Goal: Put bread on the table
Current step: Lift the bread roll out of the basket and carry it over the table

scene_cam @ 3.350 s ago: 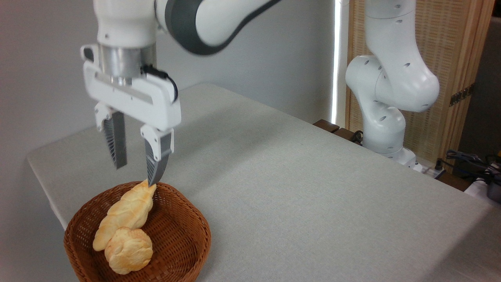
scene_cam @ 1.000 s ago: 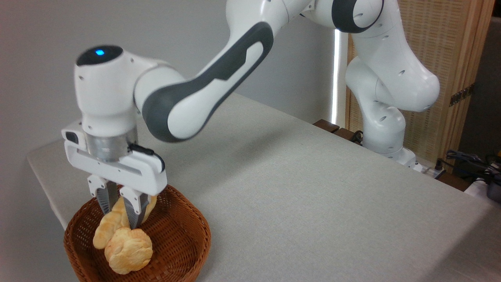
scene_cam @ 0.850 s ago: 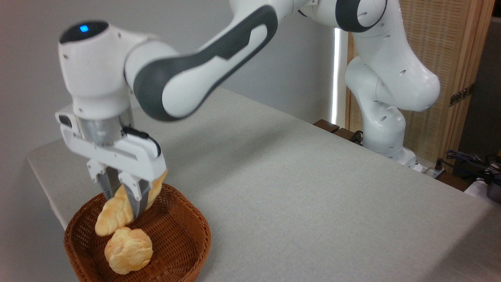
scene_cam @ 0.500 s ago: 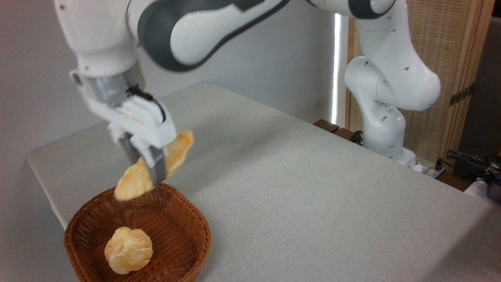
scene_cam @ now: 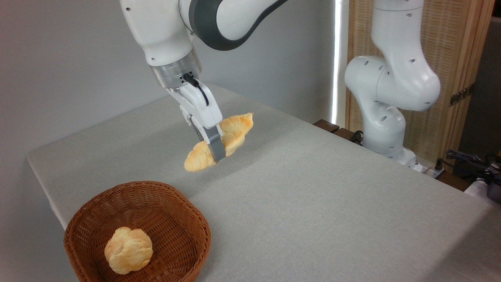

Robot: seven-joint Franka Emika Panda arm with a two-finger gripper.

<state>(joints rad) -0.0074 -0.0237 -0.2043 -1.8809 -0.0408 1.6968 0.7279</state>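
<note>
Over grey table [scene_cam: 313, 188], gripper [scene_cam: 213, 150] clamps braided bread [scene_cam: 235, 131] (browner tips).

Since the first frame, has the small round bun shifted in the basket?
No. The small round bun sits at the same spot against the wicker basket wall; only the braided loaf left.

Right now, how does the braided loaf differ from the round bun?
The braided loaf is long and leaf-shaped; the round bun is small and compact. The loaf hangs tilted in the air above the table, clamped in the end effector; the bun lies in the wicker basket, untouched. Both are pale golden with browner patches.
</note>
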